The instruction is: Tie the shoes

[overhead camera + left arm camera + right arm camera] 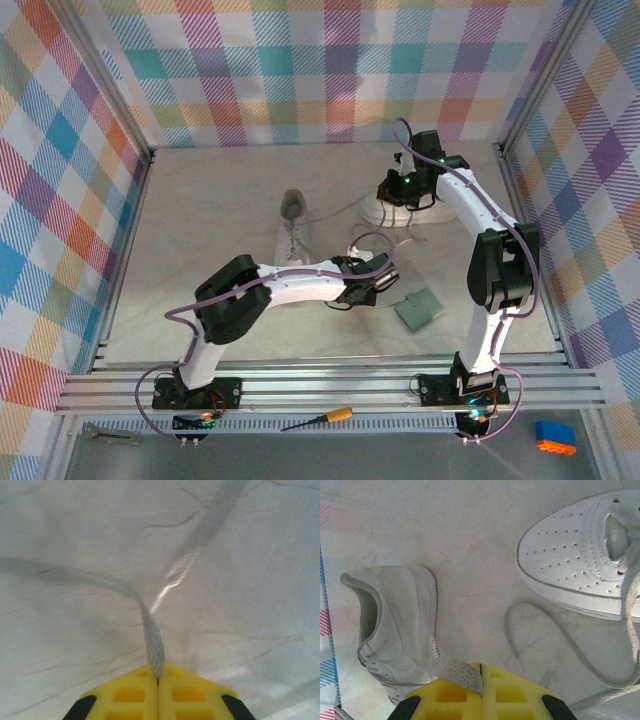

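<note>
Two white shoes lie mid-table: one (292, 232) with its grey opening to the far side, the other (392, 210) further right under the right arm. My left gripper (385, 278) hangs low to the right of the first shoe, its yellow fingers shut on a white lace (152, 640) that forks into two strands ahead of my left gripper (158, 676). In the right wrist view my right gripper (481, 679) is shut on a flat lace (451, 667) leading toward a shoe seen from the side (395, 625). The other shoe's perforated toe (565, 555) shows upper right.
A small green pad (418, 310) lies just right of the left gripper. A slack lace loop (540, 625) rests on the table beside the toe. Plaid walls enclose three sides. A screwdriver (322, 417) and a blue-orange block (555, 437) sit beyond the front rail.
</note>
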